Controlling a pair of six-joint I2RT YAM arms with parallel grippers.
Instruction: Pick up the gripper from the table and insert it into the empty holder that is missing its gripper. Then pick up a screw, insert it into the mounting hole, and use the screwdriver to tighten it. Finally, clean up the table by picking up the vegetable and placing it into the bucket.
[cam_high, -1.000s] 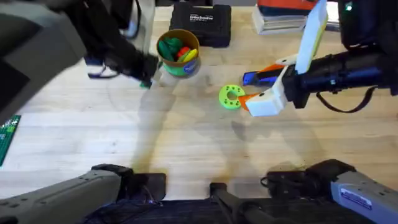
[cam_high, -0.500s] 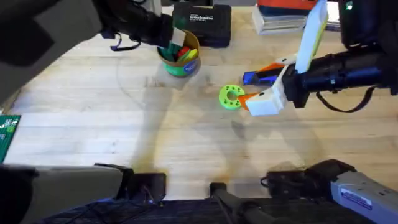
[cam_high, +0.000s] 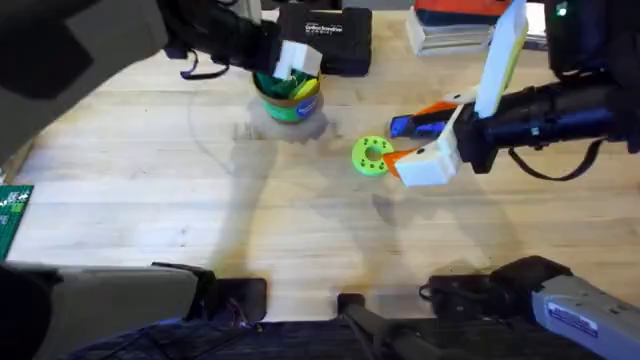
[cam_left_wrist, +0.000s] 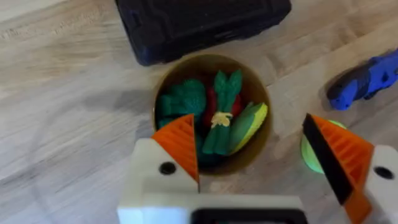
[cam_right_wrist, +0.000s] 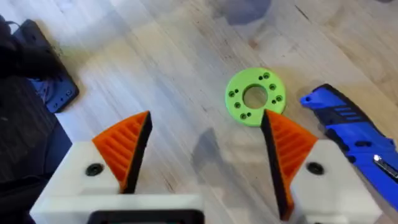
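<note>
My left gripper hangs open right over the bucket, nothing between its orange fingers. The bucket has a mustard wall. The dark-green leafy vegetable lies inside it among other toy pieces. My right gripper is open above the table, close to the lime-green disc. A small mounting hole shows in the disc face. The blue screwdriver lies on the table just beyond the disc, beside my right gripper. The screw and the holder are out of view.
A black rectangular case lies just behind the bucket. Stacked books or boxes sit at the back right. A green circuit board lies at the left edge. Bare wood stretches across the middle and front of the table.
My left arm swung from the left of the bucket to right above it, carrying a small green piece. Its fingers now stand open and the piece lies in the bucket. The right arm stayed still.
</note>
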